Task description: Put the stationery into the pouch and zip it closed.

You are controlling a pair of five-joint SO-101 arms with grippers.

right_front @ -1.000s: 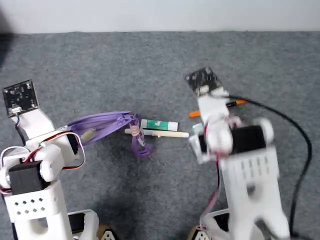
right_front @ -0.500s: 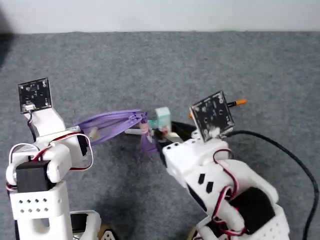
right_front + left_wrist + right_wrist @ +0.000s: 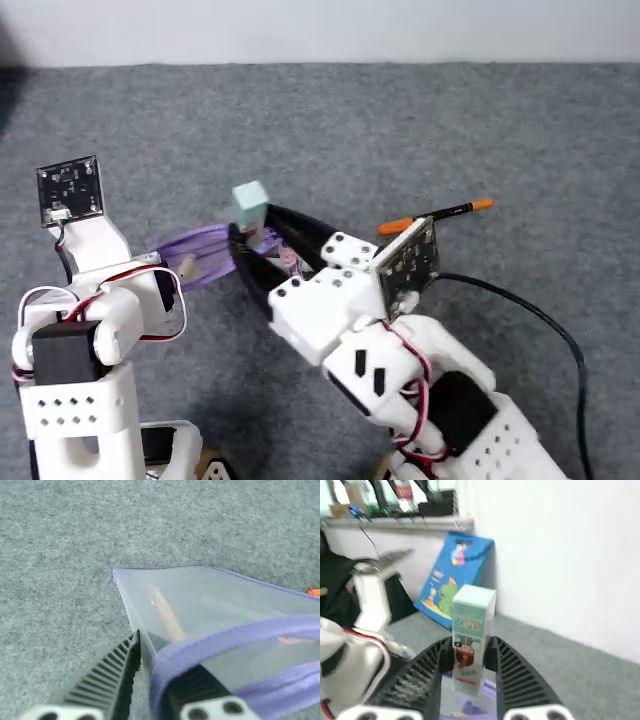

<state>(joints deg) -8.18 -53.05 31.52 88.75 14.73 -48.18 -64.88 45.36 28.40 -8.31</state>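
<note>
A translucent purple pouch point(image 3: 195, 246) lies on the grey mat, its zip edge pinched in my left gripper point(image 3: 181, 268), which is shut on it. In the left wrist view the pouch point(image 3: 225, 605) holds a cream pen point(image 3: 167, 617), and the left gripper point(image 3: 142, 642) clamps the purple rim. My right gripper point(image 3: 250, 222) is shut on a green and white box-shaped stick point(image 3: 248, 203), held upright above the pouch's open end. From the right wrist the stick point(image 3: 472, 615) stands between the fingers of the right gripper point(image 3: 470, 647). An orange and black pen point(image 3: 440, 212) lies to the right.
Grey mat point(image 3: 520, 130) stretches to a white wall at the back. The right arm's black cable point(image 3: 530, 318) trails across the right side. A blue bag point(image 3: 452, 580) leans against the wall, and the left arm point(image 3: 370, 600) stands close by.
The right arm swung left, took the green and white stick off the mat and carried it up over the pouch's open end. The left arm still grips the pouch.
</note>
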